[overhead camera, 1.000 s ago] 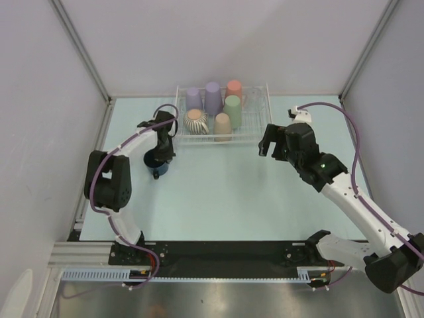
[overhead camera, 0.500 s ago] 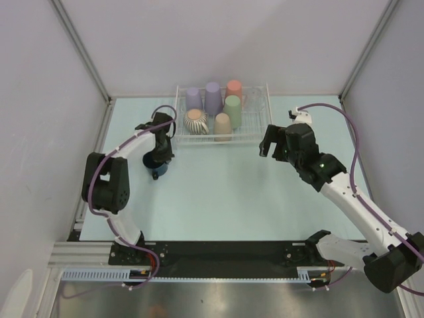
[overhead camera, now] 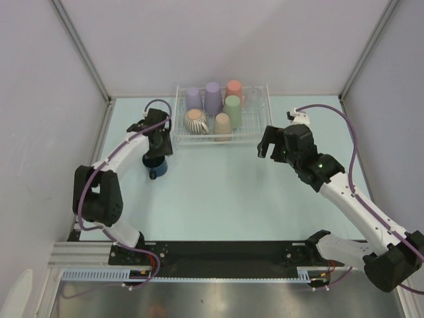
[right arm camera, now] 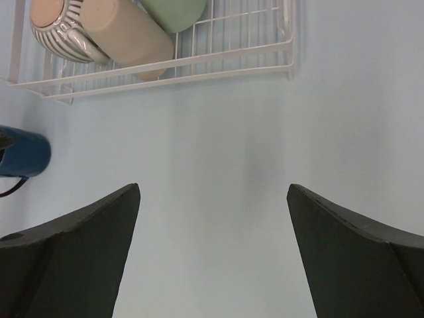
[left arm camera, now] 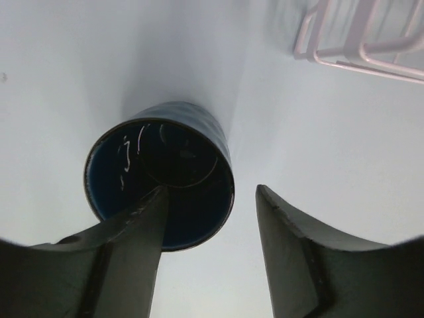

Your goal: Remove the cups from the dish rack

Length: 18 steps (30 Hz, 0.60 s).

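The dark navy mug (overhead camera: 158,169) stands upright on the table, left of the dish rack (overhead camera: 255,126), mouth up (left arm camera: 159,182). My left gripper (overhead camera: 156,156) hangs just above it, open (left arm camera: 211,189); one finger crosses the mug's mouth, the other is beside the rim, and neither presses on it. In the rack are two lavender cups (overhead camera: 193,99) (overhead camera: 212,97), a salmon one (overhead camera: 234,88), a green one (overhead camera: 232,109), a tan one (overhead camera: 222,126) and a ribbed one (overhead camera: 195,121). My right gripper (overhead camera: 267,142) is open and empty (right arm camera: 212,187), just right of the rack's near corner.
The rack's white wire edge (right arm camera: 199,63) lies ahead of my right gripper, with the ribbed (right arm camera: 56,26) and tan (right arm camera: 126,33) cups standing mouth down. Grey walls and metal posts close in the pale table (overhead camera: 218,192).
My left gripper has opened and let go of the navy mug, and has drawn up and back from it. The mug stays put. The right arm has not moved.
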Each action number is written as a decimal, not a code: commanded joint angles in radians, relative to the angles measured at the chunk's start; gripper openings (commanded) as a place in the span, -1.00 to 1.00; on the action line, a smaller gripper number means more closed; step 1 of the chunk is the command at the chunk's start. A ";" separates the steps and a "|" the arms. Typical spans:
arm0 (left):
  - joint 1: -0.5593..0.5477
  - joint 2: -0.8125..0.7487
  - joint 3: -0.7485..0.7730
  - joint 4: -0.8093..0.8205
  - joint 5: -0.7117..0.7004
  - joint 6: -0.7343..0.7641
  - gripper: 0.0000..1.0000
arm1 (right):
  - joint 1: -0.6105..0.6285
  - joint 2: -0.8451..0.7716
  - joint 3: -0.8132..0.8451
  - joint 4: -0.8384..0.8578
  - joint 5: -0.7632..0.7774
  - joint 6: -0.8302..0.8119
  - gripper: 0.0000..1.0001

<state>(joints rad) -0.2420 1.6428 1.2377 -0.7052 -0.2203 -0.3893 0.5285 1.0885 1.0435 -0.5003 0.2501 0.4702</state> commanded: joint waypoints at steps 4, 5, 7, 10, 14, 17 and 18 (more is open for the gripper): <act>-0.085 -0.139 0.167 -0.080 -0.128 0.033 0.99 | 0.013 -0.003 0.026 0.020 0.026 -0.031 0.99; -0.111 -0.146 0.198 -0.115 -0.145 0.038 1.00 | 0.013 0.002 0.039 0.013 0.028 -0.042 0.99; -0.129 -0.191 0.253 -0.126 -0.137 0.041 0.99 | 0.013 0.008 0.049 0.009 0.022 -0.051 0.99; -0.135 -0.309 0.220 -0.068 -0.003 0.018 1.00 | 0.010 0.020 0.066 0.026 -0.027 -0.054 0.99; -0.134 -0.489 0.060 0.169 0.195 -0.035 0.99 | 0.008 0.034 0.059 0.142 -0.170 -0.051 0.99; -0.134 -0.585 -0.046 0.275 0.313 -0.094 1.00 | 0.004 0.063 0.049 0.245 -0.241 -0.004 0.99; -0.134 -0.603 -0.087 0.291 0.331 -0.121 0.99 | 0.001 0.074 0.046 0.273 -0.291 0.020 0.99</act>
<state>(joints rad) -0.3786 1.1072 1.2709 -0.5770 -0.0875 -0.4206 0.5362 1.1309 1.0645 -0.4026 0.1108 0.4393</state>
